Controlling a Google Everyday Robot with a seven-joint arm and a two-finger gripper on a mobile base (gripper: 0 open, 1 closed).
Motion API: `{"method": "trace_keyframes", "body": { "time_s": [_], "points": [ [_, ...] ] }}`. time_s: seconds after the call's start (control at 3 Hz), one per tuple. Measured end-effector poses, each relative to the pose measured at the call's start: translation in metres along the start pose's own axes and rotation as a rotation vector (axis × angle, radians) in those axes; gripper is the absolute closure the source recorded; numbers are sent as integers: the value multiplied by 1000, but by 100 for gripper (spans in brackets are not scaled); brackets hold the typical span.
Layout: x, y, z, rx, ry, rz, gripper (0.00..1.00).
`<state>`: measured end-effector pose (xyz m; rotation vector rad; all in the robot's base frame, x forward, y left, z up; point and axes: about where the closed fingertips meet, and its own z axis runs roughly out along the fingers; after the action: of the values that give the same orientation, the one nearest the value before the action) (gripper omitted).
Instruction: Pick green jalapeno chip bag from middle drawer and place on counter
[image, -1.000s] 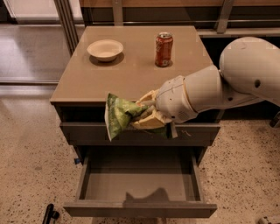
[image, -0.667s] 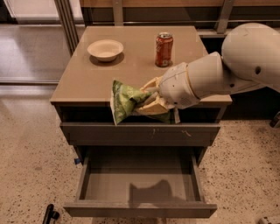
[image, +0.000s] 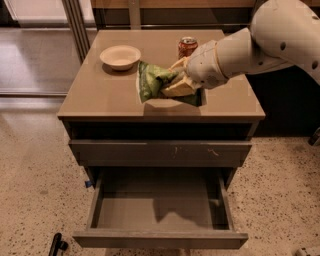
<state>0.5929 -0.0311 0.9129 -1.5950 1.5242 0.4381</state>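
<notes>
Since a second ago the arm (image: 280, 35) has risen and swung inward. The chip bag (image: 152, 80), then hanging in front of the cabinet's face, is now over the worktop (image: 100, 95).

Cabinet (image: 160, 150): sound and square. The upper drawer front (image: 125, 152), scuffed, is closed.

Worktop: the arm reaches across it from the right rear, so the load sits inside the front edge, not over the floor. That suits a set-down.

Drawer (image: 150, 210): pulled fully out at the bottom, with nothing lying in it. It stands open because the bag came out of it. Closing it is no part of the job as stated.

Hand (image: 175, 85): positioned over the middle of the worktop and clamped on the middle of the bag. The left end droops toward the surface. A shadow lies directly beneath; I cannot tell whether the bag's lower edge touches the worktop.

Chip bag: green, crumpled, gripped around its middle, so it hangs slack. In my judgement it will slump flat when let go, not stand.

Can (image: 187, 47): upright, just behind the hand. In my judgement this is the one item at risk on withdrawal.

Bowl (image: 120, 56): left rear, near the bag but apart from it.

Assessment: lift done; release outstanding.
</notes>
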Motion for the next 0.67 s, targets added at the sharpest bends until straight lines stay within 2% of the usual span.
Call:
{"method": "trace_keyframes", "body": {
  "time_s": [0.33,0.67],
  "points": [
    [2,-38,11,17,-18,12,100],
    [7,-63,27,25,-30,27,100]
  ]
}}
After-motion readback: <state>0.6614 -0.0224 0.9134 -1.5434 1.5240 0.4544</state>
